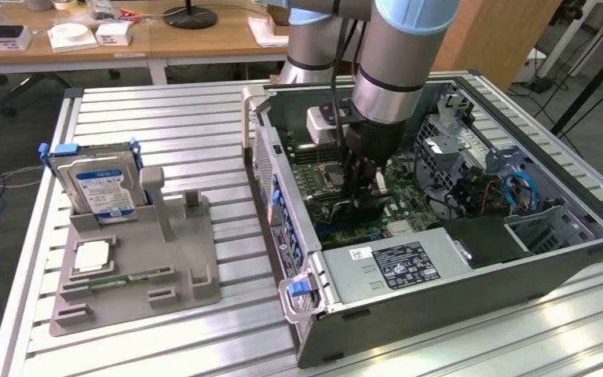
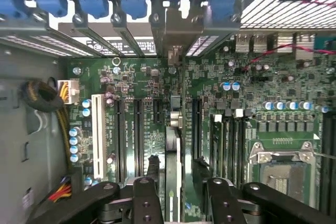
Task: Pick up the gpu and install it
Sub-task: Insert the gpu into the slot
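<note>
The gpu (image 2: 174,129) shows edge-on in the wrist view. It stands upright on the green motherboard (image 2: 142,82), in line with a slot, and its silver end bracket (image 2: 174,35) reaches the row of blue latches at the case wall. My gripper (image 2: 176,174) straddles the card, open. Its black fingers (image 2: 153,165) stand a little off each face of the card. In the exterior view my gripper (image 1: 363,206) reaches straight down into the open computer case (image 1: 280,181), low over the motherboard.
On the exterior view's left, a grey parts holder (image 1: 176,259) carries a silver hard drive with a blue label (image 1: 97,184), a memory stick (image 1: 129,277) and a processor chip (image 1: 92,255). Inside the case are the power supply (image 1: 401,263), cables (image 1: 511,192) and the processor socket (image 2: 281,174).
</note>
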Available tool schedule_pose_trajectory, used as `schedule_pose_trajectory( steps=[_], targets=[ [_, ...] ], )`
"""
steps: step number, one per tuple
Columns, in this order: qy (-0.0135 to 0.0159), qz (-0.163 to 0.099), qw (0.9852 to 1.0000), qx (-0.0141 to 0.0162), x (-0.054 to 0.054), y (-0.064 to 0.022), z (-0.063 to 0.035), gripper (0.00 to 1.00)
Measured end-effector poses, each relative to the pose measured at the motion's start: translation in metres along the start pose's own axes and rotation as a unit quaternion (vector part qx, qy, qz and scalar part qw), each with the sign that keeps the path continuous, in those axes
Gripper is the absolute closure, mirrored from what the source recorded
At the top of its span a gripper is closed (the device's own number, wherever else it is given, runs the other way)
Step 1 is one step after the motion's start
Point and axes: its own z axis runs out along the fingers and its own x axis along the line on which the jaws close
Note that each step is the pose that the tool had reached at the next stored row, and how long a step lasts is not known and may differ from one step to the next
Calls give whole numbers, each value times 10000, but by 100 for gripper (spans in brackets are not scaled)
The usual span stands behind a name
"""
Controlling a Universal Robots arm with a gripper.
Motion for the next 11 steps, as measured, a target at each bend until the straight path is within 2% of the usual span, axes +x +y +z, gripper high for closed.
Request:
schedule_pose_trajectory(
  steps=[3, 6, 7, 8, 10, 11],
  targets=[
    [0, 1, 10000, 0, -1, 0, -79, 60],
    [-1, 0, 10000, 0, -6, -1, -80, 62],
    [1, 1, 10000, 0, -7, 0, -81, 68],
    [0, 1, 10000, 0, -9, 0, -81, 68],
    [0, 1, 10000, 0, -13, 0, -81, 80],
    [0, 1, 10000, 0, -14, 0, -81, 80]
  ],
)
